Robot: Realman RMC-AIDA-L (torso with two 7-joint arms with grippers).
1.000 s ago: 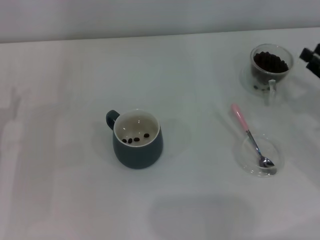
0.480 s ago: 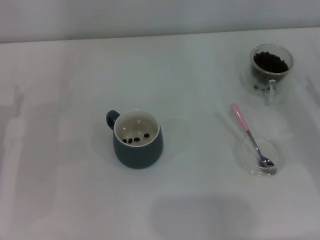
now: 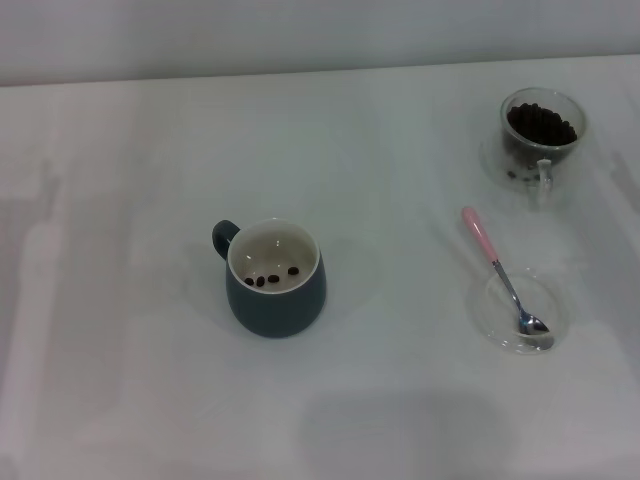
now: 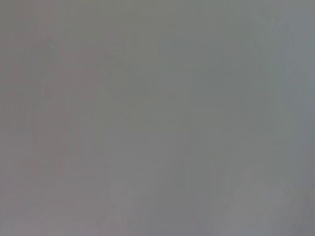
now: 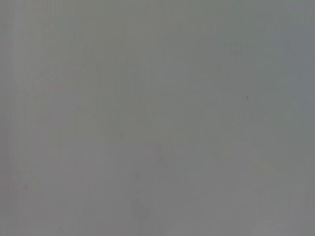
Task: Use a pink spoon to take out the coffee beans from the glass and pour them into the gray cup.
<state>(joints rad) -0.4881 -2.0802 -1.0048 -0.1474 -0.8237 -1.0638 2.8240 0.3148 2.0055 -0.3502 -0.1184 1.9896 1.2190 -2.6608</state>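
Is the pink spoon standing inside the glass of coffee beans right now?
No, the pink spoon lies on the table with its bowl in a clear saucer, apart from the glass.

Gray cup [image 3: 275, 280] sits mid-table [image 3: 400, 180] with a few coffee beans [image 3: 270, 277] inside. Far right rear: glass [image 3: 541, 135]. Pink spoon [image 3: 503, 272] lies before it, bowl on saucer [image 3: 523, 313].

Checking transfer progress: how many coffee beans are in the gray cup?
4 coffee beans lie on the bottom of the gray cup, toward its near side. The near wall may hide more.
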